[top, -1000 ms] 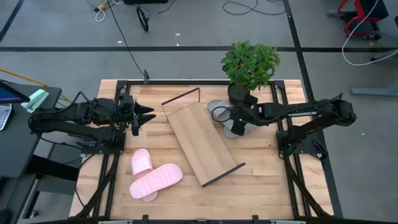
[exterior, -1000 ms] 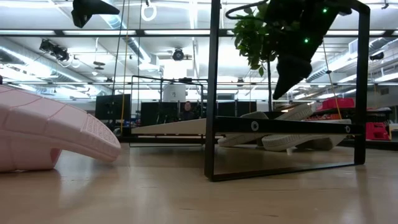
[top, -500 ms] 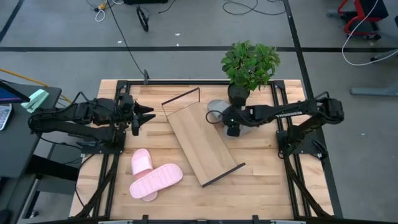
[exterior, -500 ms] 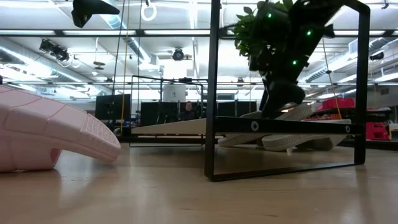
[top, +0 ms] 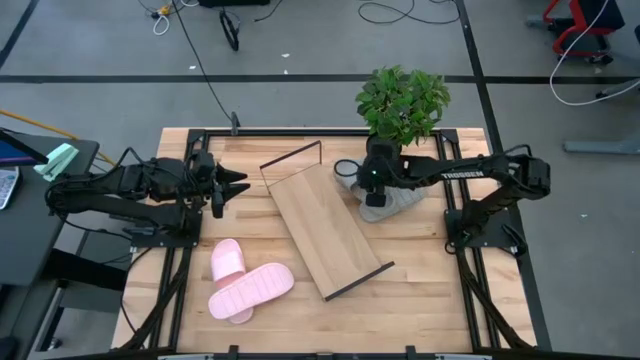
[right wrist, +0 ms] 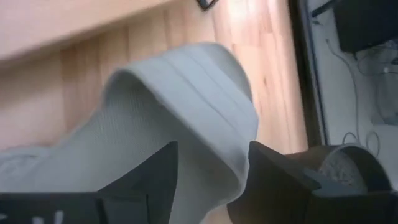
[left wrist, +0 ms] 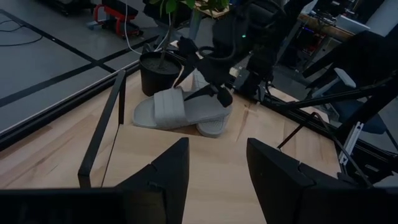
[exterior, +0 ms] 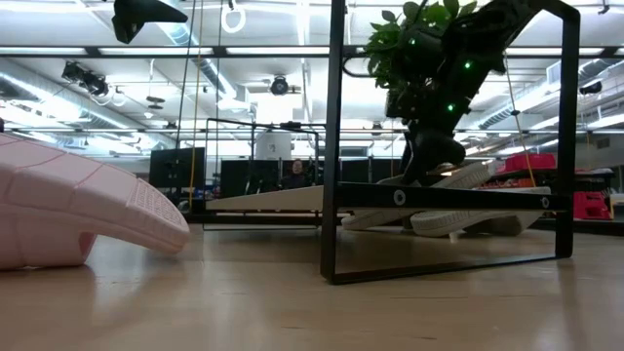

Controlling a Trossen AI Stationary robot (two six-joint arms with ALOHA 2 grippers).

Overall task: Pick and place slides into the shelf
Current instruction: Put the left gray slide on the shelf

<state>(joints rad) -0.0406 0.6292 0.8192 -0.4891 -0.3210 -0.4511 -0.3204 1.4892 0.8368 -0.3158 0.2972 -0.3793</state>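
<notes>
The right gripper [top: 372, 186] has moved in over the grey slides [top: 385, 197], fingers spread wide around the top one's strap. They lie just beside the shelf [top: 325, 229], by the plant pot [left wrist: 158, 71]. The left gripper [top: 240, 184] waits open near the shelf's far end; the pink slides [top: 245, 283] have bare table around them.

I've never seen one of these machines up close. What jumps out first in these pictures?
The right gripper is down over the two grey slides, piled beside a potted plant at the table's far edge, fingers open around the top one's strap. A long wooden shelf lies slantwise mid-table with nothing on it, and two pink slides wait at the near left. The left gripper hangs idle, open, at the far left.
</notes>
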